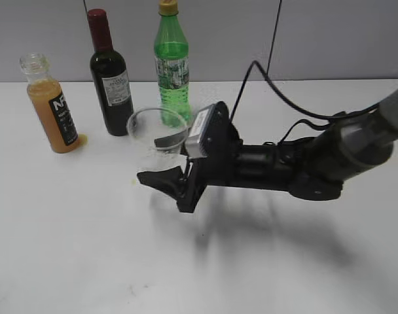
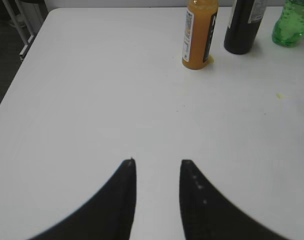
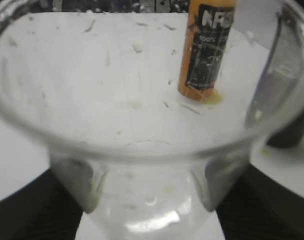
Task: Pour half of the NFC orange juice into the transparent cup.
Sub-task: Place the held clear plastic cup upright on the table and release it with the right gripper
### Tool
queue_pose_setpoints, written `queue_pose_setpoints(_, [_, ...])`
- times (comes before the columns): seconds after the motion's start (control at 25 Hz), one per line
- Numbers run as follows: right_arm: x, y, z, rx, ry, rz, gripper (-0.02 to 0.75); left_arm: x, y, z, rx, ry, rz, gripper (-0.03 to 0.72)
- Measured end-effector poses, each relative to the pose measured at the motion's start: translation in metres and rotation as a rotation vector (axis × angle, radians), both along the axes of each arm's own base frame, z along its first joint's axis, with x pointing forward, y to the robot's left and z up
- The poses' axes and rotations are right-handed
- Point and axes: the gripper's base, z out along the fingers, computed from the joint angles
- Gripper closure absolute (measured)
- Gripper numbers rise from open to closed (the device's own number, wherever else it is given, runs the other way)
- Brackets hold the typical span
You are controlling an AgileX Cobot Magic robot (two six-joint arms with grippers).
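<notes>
Transparent cup [image 3: 142,150] rim cropped; NFC orange juice [image 3: 207,50] perhaps blurred.

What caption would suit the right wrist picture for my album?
End effector gripping an empty clear cup, with the uncapped juice bottle standing beyond.

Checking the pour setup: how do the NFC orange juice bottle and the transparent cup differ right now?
The NFC orange juice stands free at the table's left, uncapped and touched by neither claw; the transparent cup sits between the right claw's fingers. The bottle holds cloudy orange juice; the cup looks nearly empty, only flecked with drops. The bottle is taller and narrow-necked, with a black label; the cup is shorter, wide-rimmed and unlabelled. Both are clear plastic and open on top.
</notes>
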Motion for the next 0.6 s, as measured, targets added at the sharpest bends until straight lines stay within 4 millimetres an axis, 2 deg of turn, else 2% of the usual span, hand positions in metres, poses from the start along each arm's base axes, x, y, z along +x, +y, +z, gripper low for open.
queue_pose_setpoints(0.16, [0.007, 0.013, -0.022, -0.035, 0.05, 0.008, 0.204, 0.0, 0.0, 0.0, 0.0, 0.0, 0.0, 0.449])
queue_pose_setpoints(0.44, [0.013, 0.012, -0.046, -0.142, 0.102, -0.03, 0.204, 0.0, 0.0, 0.0, 0.0, 0.0, 0.0, 0.449])
queue_pose_setpoints(0.48, [0.013, 0.012, -0.048, -0.152, 0.108, -0.035, 0.196, 0.0, 0.0, 0.0, 0.0, 0.0, 0.0, 0.449])
queue_pose_setpoints(0.6, [0.013, 0.012, -0.048, -0.155, 0.122, -0.039, 0.105, 0.0, 0.0, 0.0, 0.0, 0.0, 0.0, 0.449])
